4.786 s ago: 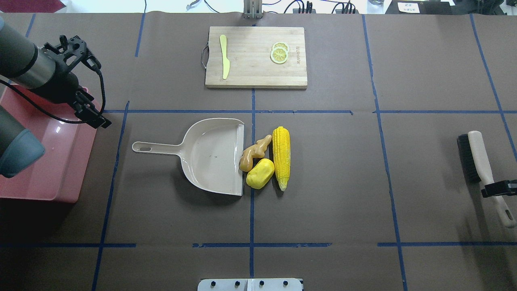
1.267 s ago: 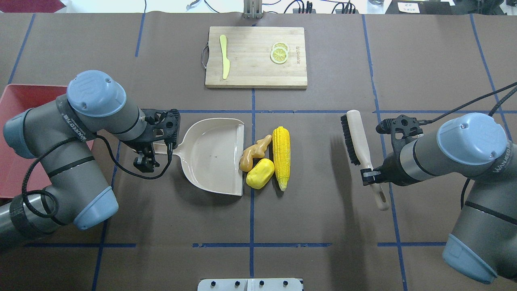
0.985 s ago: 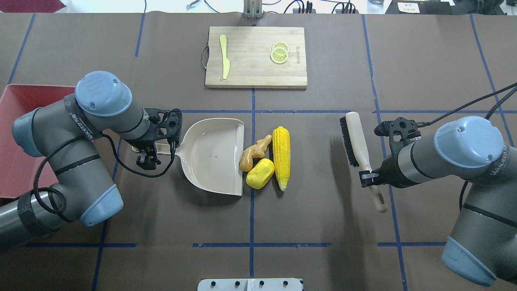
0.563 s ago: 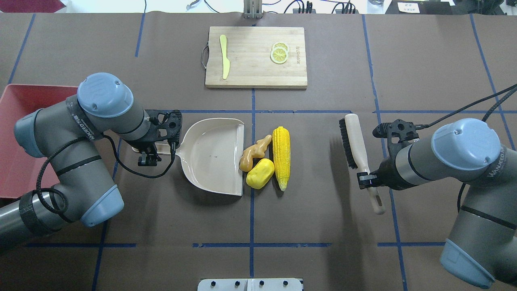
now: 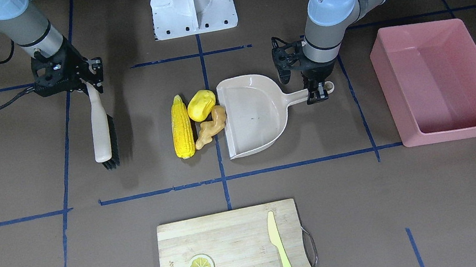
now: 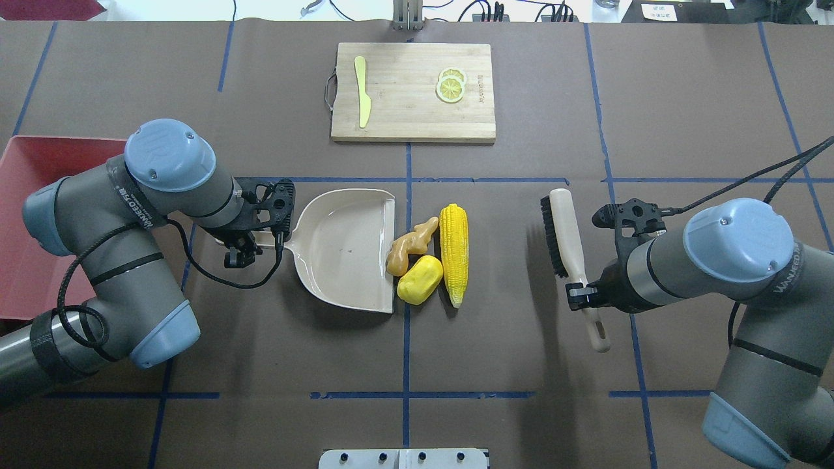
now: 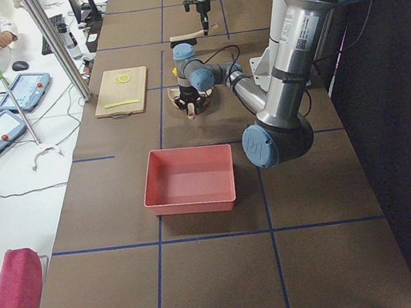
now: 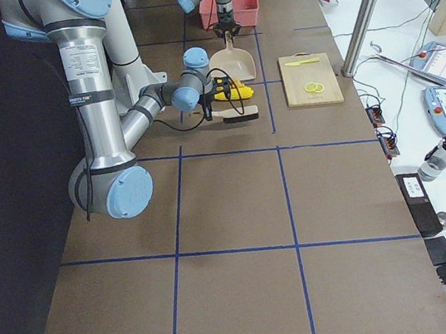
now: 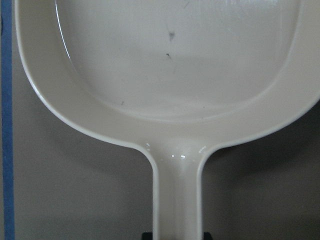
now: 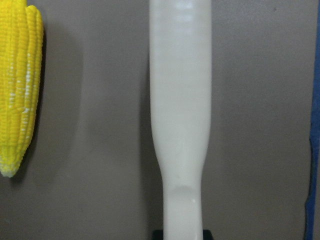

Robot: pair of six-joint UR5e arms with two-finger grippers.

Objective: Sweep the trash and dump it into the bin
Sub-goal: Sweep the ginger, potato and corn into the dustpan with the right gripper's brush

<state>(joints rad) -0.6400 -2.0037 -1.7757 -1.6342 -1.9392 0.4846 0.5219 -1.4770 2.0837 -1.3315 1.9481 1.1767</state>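
The trash lies at the table's middle: a yellow corn cob [image 6: 453, 254], a lumpy yellow potato-like piece [image 6: 420, 280] and a tan ginger root [image 6: 407, 246], right at the mouth of the beige dustpan [image 6: 345, 247]. My left gripper [image 6: 238, 244] is shut on the dustpan's handle, which runs down between the fingertips in the left wrist view [image 9: 176, 200]. My right gripper [image 6: 578, 296] is shut on the handle of a black-bristled brush [image 6: 563, 238], held to the right of the corn. The right wrist view shows the brush handle [image 10: 180, 125] and the corn [image 10: 20, 85]. The pink bin [image 5: 442, 80] stands empty at the robot's far left.
A wooden cutting board [image 6: 413, 91] at the far middle carries a yellow-green knife [image 6: 361, 91] and lemon slices [image 6: 451, 85]. Blue tape lines cross the brown table cover. Both arms' elbows hang over the table's near corners.
My right arm has carried the brush leftward, nearer the corn. My left gripper has settled on the dustpan handle, and the dustpan has shifted very slightly. The trash has not moved.
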